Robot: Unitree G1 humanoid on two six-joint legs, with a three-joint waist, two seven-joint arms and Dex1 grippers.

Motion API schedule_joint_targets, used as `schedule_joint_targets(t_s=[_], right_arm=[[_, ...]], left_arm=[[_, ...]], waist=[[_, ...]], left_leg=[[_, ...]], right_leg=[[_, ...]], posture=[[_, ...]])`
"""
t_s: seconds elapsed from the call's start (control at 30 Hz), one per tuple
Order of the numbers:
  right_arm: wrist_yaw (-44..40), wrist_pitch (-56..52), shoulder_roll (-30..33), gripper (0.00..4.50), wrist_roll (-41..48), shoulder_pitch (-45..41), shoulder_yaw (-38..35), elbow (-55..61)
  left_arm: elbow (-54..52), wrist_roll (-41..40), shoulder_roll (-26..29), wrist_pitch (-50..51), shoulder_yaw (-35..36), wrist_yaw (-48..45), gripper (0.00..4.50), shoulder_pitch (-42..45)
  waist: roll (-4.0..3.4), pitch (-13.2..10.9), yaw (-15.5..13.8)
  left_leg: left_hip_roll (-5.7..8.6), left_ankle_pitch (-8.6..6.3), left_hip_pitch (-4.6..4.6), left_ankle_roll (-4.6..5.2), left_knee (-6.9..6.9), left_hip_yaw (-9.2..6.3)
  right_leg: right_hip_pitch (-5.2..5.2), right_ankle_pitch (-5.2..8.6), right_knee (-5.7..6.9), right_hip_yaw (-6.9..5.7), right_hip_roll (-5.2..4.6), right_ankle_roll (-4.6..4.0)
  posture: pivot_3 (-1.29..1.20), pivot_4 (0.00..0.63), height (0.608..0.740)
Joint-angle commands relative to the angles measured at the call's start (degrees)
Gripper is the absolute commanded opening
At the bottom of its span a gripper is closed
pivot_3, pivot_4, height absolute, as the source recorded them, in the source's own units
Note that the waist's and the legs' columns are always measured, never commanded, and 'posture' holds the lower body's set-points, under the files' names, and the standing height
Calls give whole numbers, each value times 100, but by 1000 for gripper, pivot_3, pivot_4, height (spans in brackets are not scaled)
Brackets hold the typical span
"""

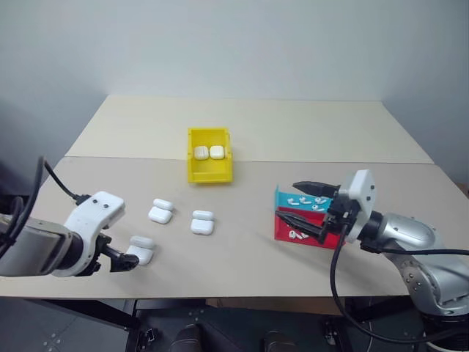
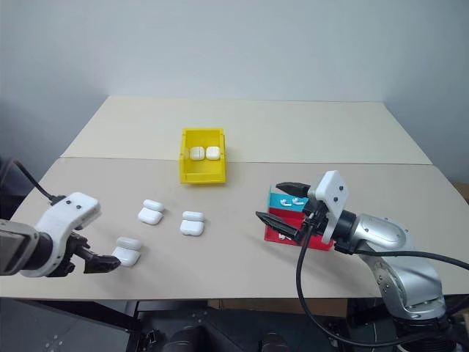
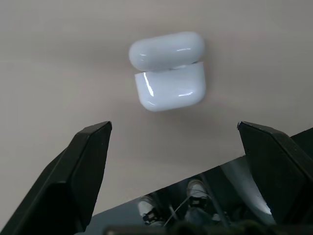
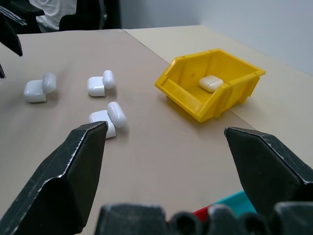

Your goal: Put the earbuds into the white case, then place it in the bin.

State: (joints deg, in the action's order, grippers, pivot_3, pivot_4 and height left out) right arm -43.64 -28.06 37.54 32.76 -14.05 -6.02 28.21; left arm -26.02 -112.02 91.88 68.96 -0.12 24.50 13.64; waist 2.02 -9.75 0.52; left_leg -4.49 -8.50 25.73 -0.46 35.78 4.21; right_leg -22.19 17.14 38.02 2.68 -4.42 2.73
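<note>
Three white cases lie with lids open on the near left of the table: one [image 1: 160,211], one [image 1: 202,222], and the nearest [image 1: 141,249]. My left gripper [image 3: 173,129] is open and points down just in front of that nearest case [image 3: 167,71], not touching it. The yellow bin [image 1: 210,176] stands mid-table with two closed white cases [image 1: 209,152] inside. Earbuds [image 1: 300,199] lie on a teal tray, with more earbuds [image 1: 297,235] on a red tray. My right gripper [image 1: 286,200] is open and hovers level over these trays, holding nothing.
The teal tray [image 1: 282,196] and the red tray [image 1: 282,229] overlap at the near right of the table. A seam runs across the table under the bin. Bare tabletop lies between the cases and the trays.
</note>
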Motion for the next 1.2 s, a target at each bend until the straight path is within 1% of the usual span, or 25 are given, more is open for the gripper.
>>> schedule_joint_targets(t_s=[0.03, 0.2, 0.3, 0.4, 0.53, 0.67, 0.97, 1.07, 1.17, 1.2], right_arm=[[101, 61, -72, 4450, 49, 36, -54, 254], [172, 67, -115, 4450, 59, 106, -45, 346], [211, 80, -138, 4450, 56, 119, -31, 370], [246, 85, -163, 4450, 44, 124, -5, 395], [290, 85, -177, 4450, 29, 145, 17, 433], [304, 75, -164, 4450, 52, 171, -13, 468], [285, 80, -151, 4450, 53, 174, -19, 469], [303, 78, -164, 4500, 43, 152, 0, 472], [320, 105, -181, 4500, 15, 198, -7, 451], [322, 124, -193, 4500, -4, 232, 8, 453]], left_arm=[[-63, -98, -112, -386, -537, 359, 4500, 468], [228, -98, -791, -477, -1399, 1397, 4500, 1141], [671, -98, -1219, -254, -1790, 1776, 4500, 1591], [907, -98, -1542, -147, -1997, 2092, 4500, 1887], [1123, -98, -1882, 25, -2193, 2249, 4500, 2113], [1199, -98, -2059, 134, -2289, 2291, 4500, 2186], [1291, -98, -2035, 233, -2367, 2329, 4500, 2090], [1282, -98, -2006, 208, -2364, 2422, 3974, 2049], [1232, -98, -1942, 211, -2316, 2311, 2984, 2005], [1196, -98, -1897, 207, -2300, 2284, 2786, 1982]], waist=[[0, 0, -22], [0, 0, -84], [0, 0, -114], [1, 1, -119], [1, 1, -119], [1, 1, -119], [1, 1, -116], [1, 1, -113], [1, 1, -103], [0, 1, -99]], left_leg=[[1, 0, 1, 0, 0, 0], [6, 2, 3, 2, 3, 0], [6, 5, 4, 1, 6, -5], [8, 5, 5, 2, 9, -7], [10, 7, 9, 0, 9, -11], [10, 8, 11, -2, 9, -14], [11, 10, 10, -4, 10, -18], [11, 10, 10, -4, 10, -18], [11, 10, 9, -4, 9, -18], [10, 10, 9, -4, 9, -18]], right_leg=[[1, 0, -1, 0, 0, 0], [2, 0, -2, 0, 1, 2], [3, 0, 0, -1, 4, 2], [4, -1, -1, -2, 4, 4], [3, 0, 1, -2, 3, 7], [2, 0, 1, -4, 5, 7], [4, 0, 2, -7, 4, 7], [4, 0, 2, -6, 4, 7], [4, 0, 3, -6, 5, 7], [4, 0, 4, -6, 5, 7]], posture=[[0, 150, 740], [0, 150, 740], [0, 150, 740], [0, 150, 740], [0, 150, 740], [0, 150, 740], [0, 150, 740], [0, 150, 740], [0, 150, 740], [0, 150, 740]])
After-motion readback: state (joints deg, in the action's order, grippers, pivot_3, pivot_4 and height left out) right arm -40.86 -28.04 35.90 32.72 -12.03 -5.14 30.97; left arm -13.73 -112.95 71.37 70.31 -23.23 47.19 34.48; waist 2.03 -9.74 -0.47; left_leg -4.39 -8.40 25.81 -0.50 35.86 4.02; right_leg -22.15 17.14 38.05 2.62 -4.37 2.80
